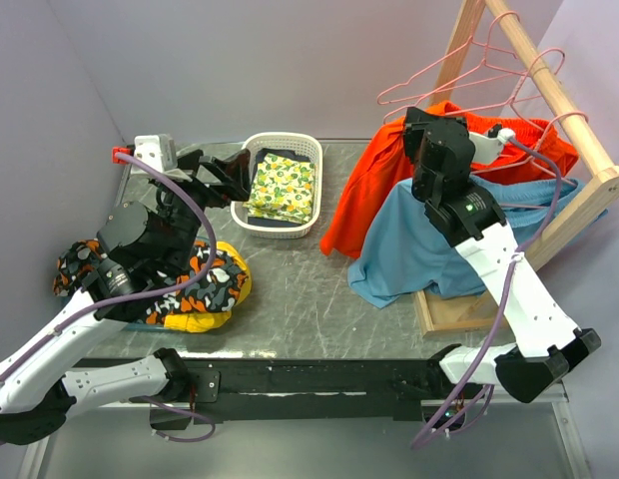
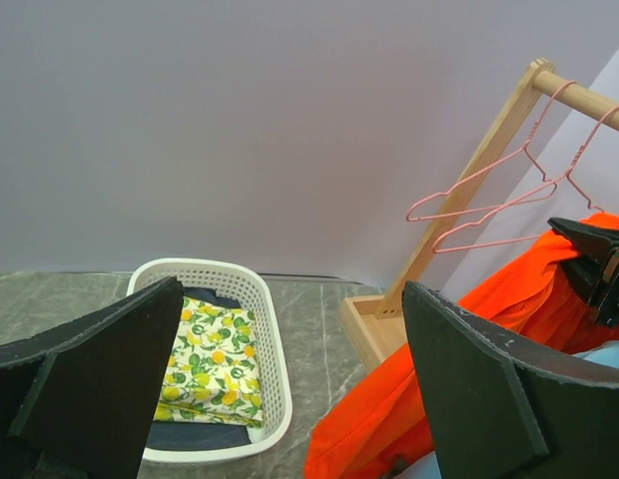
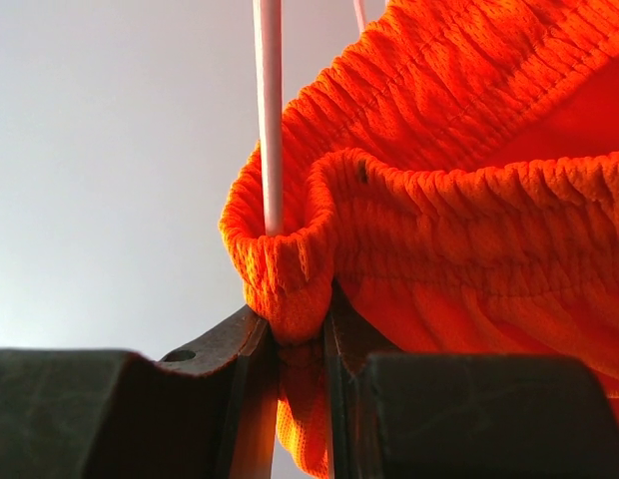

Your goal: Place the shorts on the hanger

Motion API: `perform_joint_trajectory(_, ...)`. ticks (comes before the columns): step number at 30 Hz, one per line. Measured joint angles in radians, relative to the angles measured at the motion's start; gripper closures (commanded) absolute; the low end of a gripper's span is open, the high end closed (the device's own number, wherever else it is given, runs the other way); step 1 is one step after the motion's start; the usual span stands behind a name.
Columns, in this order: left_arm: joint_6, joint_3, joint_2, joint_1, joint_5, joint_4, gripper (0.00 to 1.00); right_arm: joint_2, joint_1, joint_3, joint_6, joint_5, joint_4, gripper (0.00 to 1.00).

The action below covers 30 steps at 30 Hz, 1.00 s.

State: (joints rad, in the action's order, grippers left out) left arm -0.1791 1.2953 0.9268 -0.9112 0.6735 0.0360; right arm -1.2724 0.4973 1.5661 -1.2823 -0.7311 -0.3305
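Observation:
The red-orange shorts (image 1: 364,185) hang by the wooden rack, one leg trailing down to the table. My right gripper (image 1: 434,125) is shut on their gathered waistband; in the right wrist view the gripper (image 3: 302,324) pinches a fold of the shorts (image 3: 459,200), and a thin pale hanger wire (image 3: 268,110) runs down into that fold. Two empty pink wire hangers (image 1: 444,80) hang on the rail, also seen in the left wrist view (image 2: 489,205). My left gripper (image 1: 225,170) is open and empty (image 2: 290,319), near the basket, facing the shorts (image 2: 459,349).
Light blue shorts (image 1: 419,244) hang under my right arm over the rack's base. The wooden rack (image 1: 549,85) stands at the right. A white basket (image 1: 280,137) holds a lemon-print cloth (image 1: 283,188). An orange-black-white patterned cloth (image 1: 205,279) lies at the left.

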Motion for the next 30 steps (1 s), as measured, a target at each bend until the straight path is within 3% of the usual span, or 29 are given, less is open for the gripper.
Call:
perform_joint_trajectory(2, -0.001, 0.000, 0.000, 0.001, -0.003, 0.000, 0.03, 0.009, -0.001, -0.019, -0.010, 0.004, -0.004, 0.73)
perform_joint_trajectory(4, -0.002, 0.000, 0.000, 0.003, -0.006, 0.000, 0.04, 0.021, -0.002, -0.039, -0.023, 0.011, -0.019, 0.64)
perform_joint_trajectory(5, -0.002, 0.000, 0.000, 0.003, -0.007, 0.000, 0.04, 0.025, -0.003, -0.045, -0.025, 0.016, -0.028, 0.50)
perform_joint_trajectory(8, -0.002, 0.000, 0.000, 0.003, -0.015, 0.003, 0.04, 0.035, -0.003, -0.049, -0.042, 0.023, -0.052, 0.28)
perform_joint_trajectory(14, -0.003, 0.000, 0.001, 0.004, -0.023, 0.011, 0.04, 0.078, -0.003, -0.049, -0.066, 0.046, -0.118, 0.05)
perform_joint_trajectory(17, -0.007, 0.000, 0.008, 0.005, -0.030, 0.013, 0.04, 0.103, -0.003, -0.049, -0.066, 0.069, -0.134, 0.00)
perform_joint_trajectory(30, -0.092, 0.012, 0.058, 0.022, -0.080, 0.085, 0.04, 0.170, 0.043, -0.069, -0.028, 0.198, -0.156, 0.00)
